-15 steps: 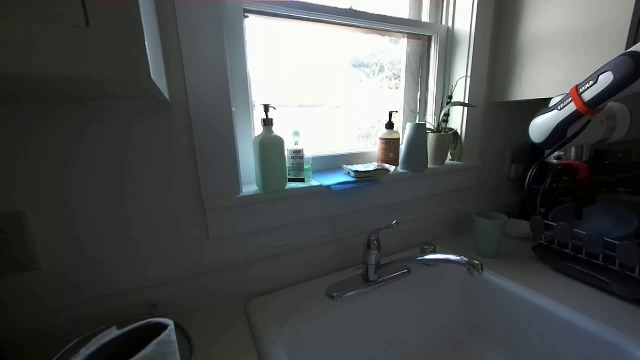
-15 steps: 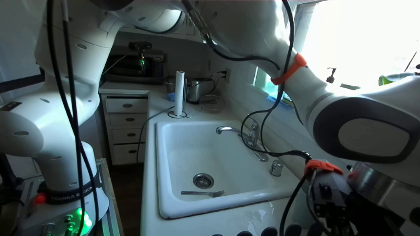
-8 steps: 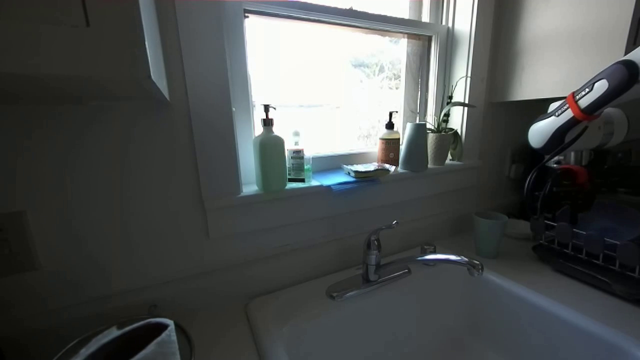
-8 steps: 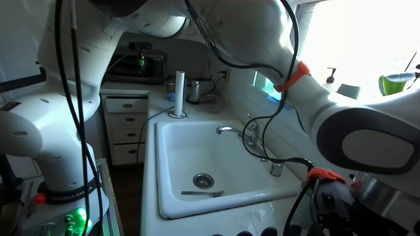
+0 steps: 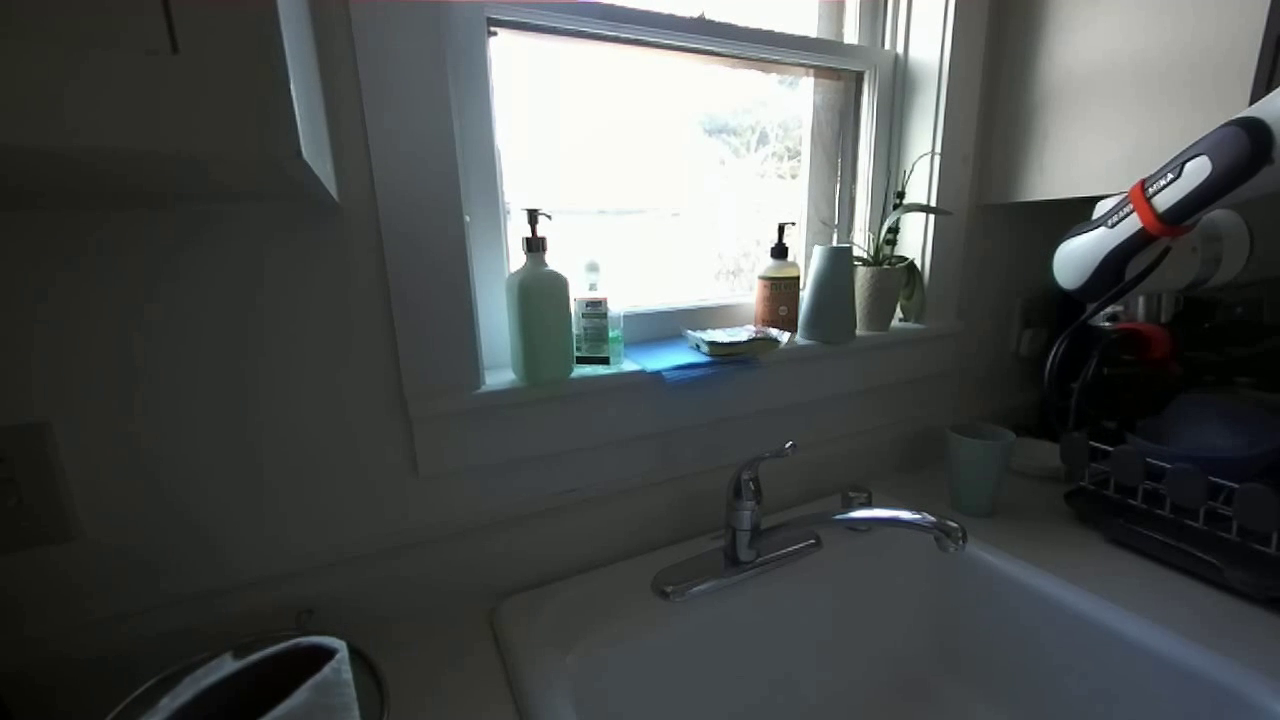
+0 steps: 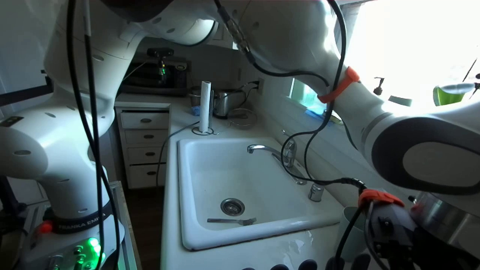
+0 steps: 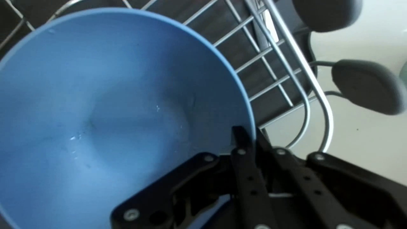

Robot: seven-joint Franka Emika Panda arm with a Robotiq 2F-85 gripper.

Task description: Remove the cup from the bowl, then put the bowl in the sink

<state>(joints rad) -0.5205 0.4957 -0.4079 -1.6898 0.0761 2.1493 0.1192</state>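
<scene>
The blue bowl [image 7: 136,121] fills much of the wrist view, over the wire dish rack, with no cup inside. My gripper [image 7: 253,138] is shut on the bowl's near-right rim, one finger inside the wall and one outside. Whether the bowl rests on the rack or hangs just above it, I cannot tell. In an exterior view the bowl [image 5: 1210,435] shows dimly at the far right. The pale green cup [image 5: 978,468] stands upright on the counter between sink and rack. A white sink [image 6: 210,180] lies beyond the rack; the fingertips are hard to make out in one exterior view and out of frame in the other.
The dish rack [image 5: 1175,510] has grey-capped prongs along its edge. A chrome faucet [image 6: 289,155] reaches over the basin, and a fork [image 6: 230,221] lies near the drain [image 6: 232,207]. Bottles and a plant [image 5: 880,285] line the windowsill. Cables loop from the arm.
The arm dipped slightly, then rose a little and shifted. My jaws have come together on the bowl's rim. In an exterior view the bowl sits a bit further right than a second ago.
</scene>
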